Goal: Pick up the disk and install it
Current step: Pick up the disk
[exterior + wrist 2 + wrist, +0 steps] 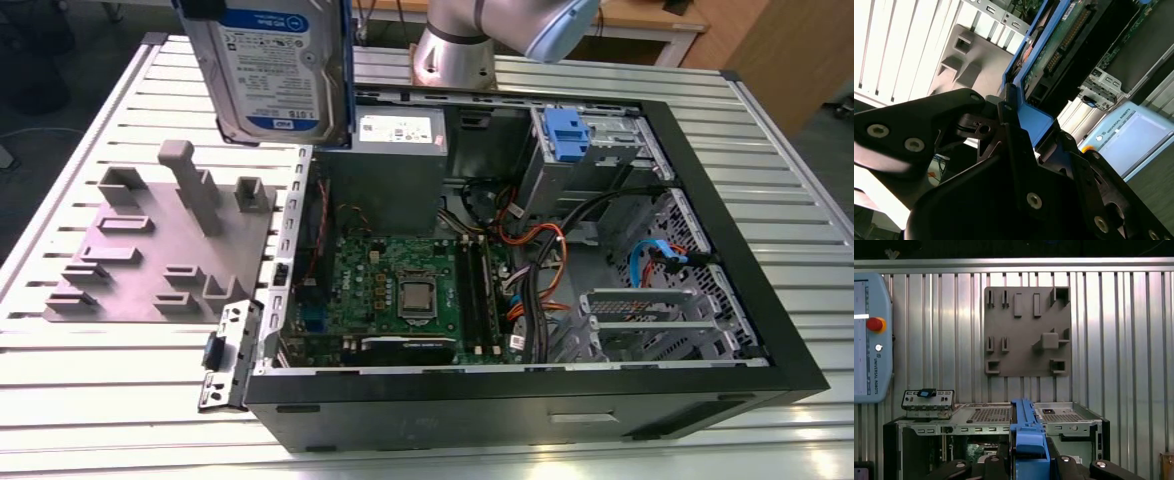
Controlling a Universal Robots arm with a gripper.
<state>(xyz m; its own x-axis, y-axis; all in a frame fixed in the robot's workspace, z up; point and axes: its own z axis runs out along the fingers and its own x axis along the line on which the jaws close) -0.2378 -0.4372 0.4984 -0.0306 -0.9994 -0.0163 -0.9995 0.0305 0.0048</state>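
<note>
Gripper (1028, 460) clamps the disk (274, 70) by its blue frame, aloft beside the open case (754, 235); pickup looks done, and installing calls for squaring it to the drive bay (594, 160)

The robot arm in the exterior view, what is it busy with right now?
The arm's gripper is shut on the disk, clamping it by its blue carrier frame. The disk hangs in the air, lifted clear of the table, near the open computer case and the grey fixture plate that lies beside it. The disk is not yet installed in the case.
</note>
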